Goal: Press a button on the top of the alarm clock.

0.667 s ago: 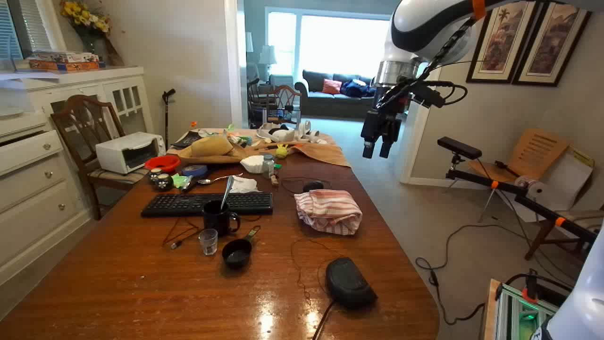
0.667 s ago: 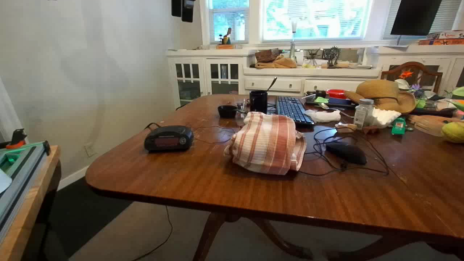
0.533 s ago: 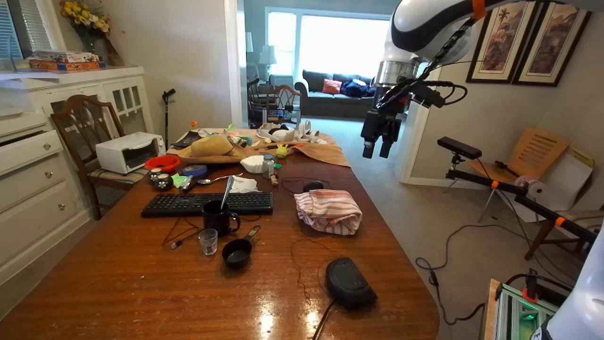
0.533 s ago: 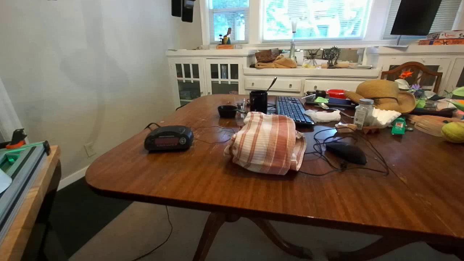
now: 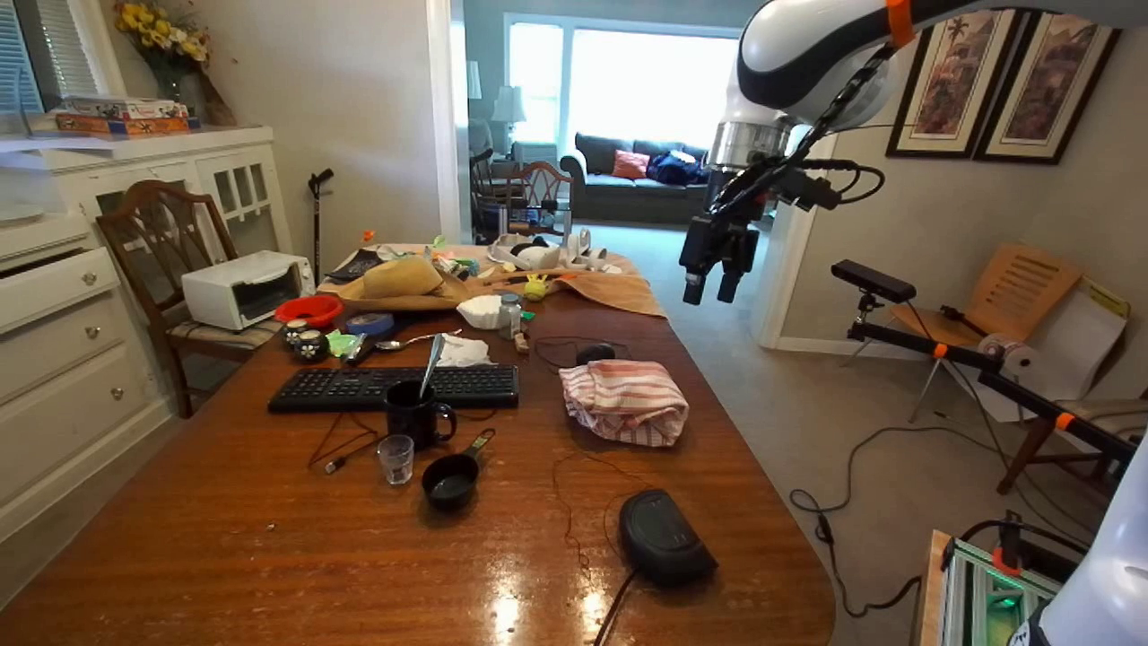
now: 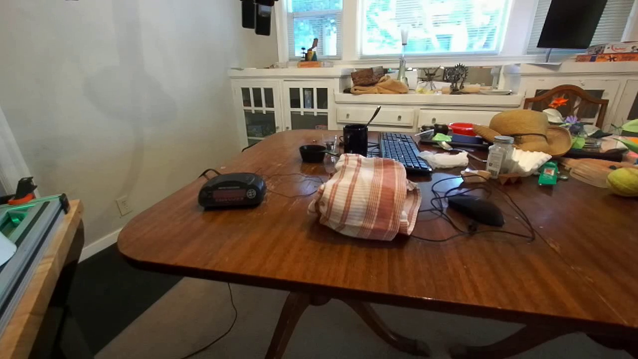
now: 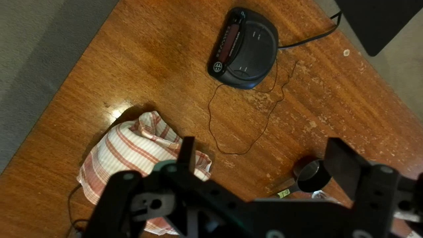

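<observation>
My claw (image 5: 710, 285) hangs fingers-down, raised well above the wooden table (image 5: 269, 574); in the wrist view its two fingers (image 7: 187, 153) stand far apart with nothing held between them. In an exterior view only the lower ends of those fingers show, at the top edge. The task item, a black alarm clock (image 7: 254, 49), sits on its base on that table, near a rounded corner, well apart from my claw. Its dark red display panel (image 7: 229, 43) is visible; whatever it reads is too small to make out. On its top I note two pairs of small pale marks. A black cord (image 7: 309, 40) leads from its back out past the table edge, and a thin wire (image 7: 234, 154) lies beside it in a loose loop on the wood. A striped cloth bundle (image 5: 625, 402) rests apart from the clock, with a black mouse (image 6: 476, 209) near the bundle. Also recorded: a black keyboard (image 5: 350, 388), a black mug (image 5: 411, 422) with a metal utensil (image 5: 432, 363) leaning in it, a small clear glass (image 5: 395, 459) just beside the mug, and a black measuring cup (image 5: 451, 483) near both; whether glass and mug touch, I cannot tell. In an exterior view a straw hat (image 5: 402, 278) lies beyond the keyboard, and a white appliance (image 5: 211, 296) sits on a chair (image 5: 215, 346) beside the table.
</observation>
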Tool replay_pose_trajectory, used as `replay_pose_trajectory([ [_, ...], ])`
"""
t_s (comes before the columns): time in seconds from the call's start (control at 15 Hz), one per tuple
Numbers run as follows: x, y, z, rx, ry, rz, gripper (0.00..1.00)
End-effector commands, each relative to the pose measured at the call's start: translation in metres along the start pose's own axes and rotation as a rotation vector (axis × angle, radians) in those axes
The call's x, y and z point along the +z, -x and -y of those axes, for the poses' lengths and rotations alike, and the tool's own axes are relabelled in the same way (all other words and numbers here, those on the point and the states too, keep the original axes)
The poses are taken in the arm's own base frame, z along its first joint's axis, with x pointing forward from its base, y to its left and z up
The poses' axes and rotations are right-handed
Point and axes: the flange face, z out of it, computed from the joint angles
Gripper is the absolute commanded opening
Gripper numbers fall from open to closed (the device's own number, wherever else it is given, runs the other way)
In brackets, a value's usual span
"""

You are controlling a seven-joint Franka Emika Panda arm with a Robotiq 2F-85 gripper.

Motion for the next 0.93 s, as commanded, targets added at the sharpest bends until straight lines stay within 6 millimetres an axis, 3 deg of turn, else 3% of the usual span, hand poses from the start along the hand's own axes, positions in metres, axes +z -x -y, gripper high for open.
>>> replay_pose_trajectory([
  [0.0, 0.042, -0.005, -0.001, 0.014, 0.068, -0.058, 1.00],
  [0.07, 0.053, -0.005, 0.000, 0.016, 0.082, -0.089, 1.00],
  [0.13, 0.067, -0.002, 0.002, 0.036, 0.109, -0.104, 0.75],
  [0.2, 0.079, 0.000, 0.004, 0.048, 0.118, -0.123, 0.74],
  [0.4, 0.109, 0.019, 0.019, 0.136, 0.169, -0.135, 0.49],
  [0.73, 0.142, 0.051, 0.051, 0.300, 0.231, -0.055, 0.11],
  [0.87, 0.154, 0.063, 0.065, 0.345, 0.237, -0.019, 0.00],
])
